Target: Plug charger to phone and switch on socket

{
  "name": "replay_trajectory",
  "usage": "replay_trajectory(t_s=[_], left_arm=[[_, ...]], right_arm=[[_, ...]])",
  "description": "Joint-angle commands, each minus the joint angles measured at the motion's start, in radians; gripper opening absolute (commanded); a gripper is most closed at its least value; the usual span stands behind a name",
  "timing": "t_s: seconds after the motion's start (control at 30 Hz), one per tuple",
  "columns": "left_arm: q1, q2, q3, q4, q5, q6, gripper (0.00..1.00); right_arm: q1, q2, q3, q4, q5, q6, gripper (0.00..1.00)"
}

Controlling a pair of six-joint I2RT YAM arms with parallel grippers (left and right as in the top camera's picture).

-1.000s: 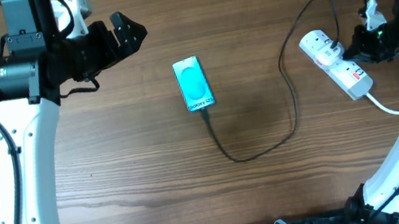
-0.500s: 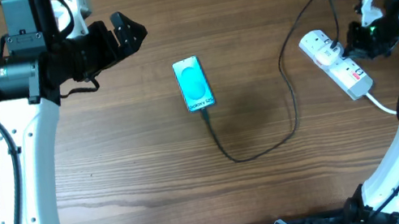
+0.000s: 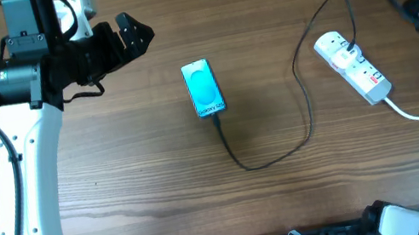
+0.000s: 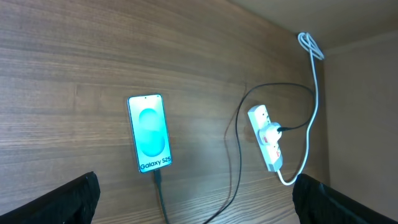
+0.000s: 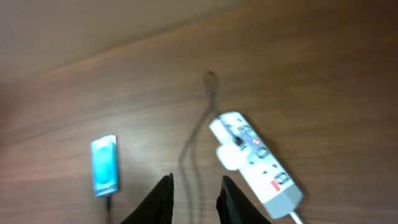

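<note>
Right end effector [image 5: 196,190] withdrawn, socket [image 3: 354,68] lying diagonal

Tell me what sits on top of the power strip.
A white plug sits on the socket, near one end, with the black charger cable running off it. The outlet under the plug is covered, so its pins cannot be seen.
</note>
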Motion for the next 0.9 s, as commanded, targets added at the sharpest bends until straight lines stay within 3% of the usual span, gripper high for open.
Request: replay_trajectory(t_s=[0.0, 0.03, 0.23, 0.4, 0.53, 0.6, 0.7, 0.8, 0.87], left_arm=[[-0.001, -0.007, 0.006, 0.002, -0.006, 0.009, 1.00], [-0.001, -0.007, 0.006, 0.002, -0.006, 0.008, 1.00], [-0.001, -0.007, 0.006, 0.002, -0.006, 0.009, 1.00], [-0.001, -0.007, 0.006, 0.002, -0.006, 0.009, 1.00], [-0.001, -0.007, 0.006, 0.002, -0.006, 0.009, 1.00], [-0.001, -0.007, 0.006, 0.002, -0.006, 0.009, 1.00], [-0.001, -0.007, 0.006, 0.002, -0.006, 0.009, 1.00], [-0.001, -0.007, 0.006, 0.002, -0.006, 0.009, 1.00], [-0.001, -0.007, 0.006, 0.002, -0.006, 0.009, 1.00]], right_arm=[[0.008, -0.140, 0.018, -0.068, -0.076, -0.012, 0.72], [0.008, -0.182, 0.018, -0.108, -0.074, -0.013, 0.99], [0.008, -0.270, 0.018, -0.204, -0.075, -0.017, 1.00], [0.008, -0.269, 0.015, -0.264, -0.285, -0.283, 1.00], [0.011, -0.270, 0.008, -0.317, -0.303, -0.329, 1.00], [0.040, -0.307, -0.049, -0.198, -0.303, -0.325, 1.00], [0.175, -0.438, -0.255, 0.121, -0.225, -0.298, 1.00], [0.302, -0.608, -0.541, 0.447, 0.014, -0.074, 1.00], [0.373, -0.731, -0.745, 0.660, 0.059, -0.068, 1.00]])
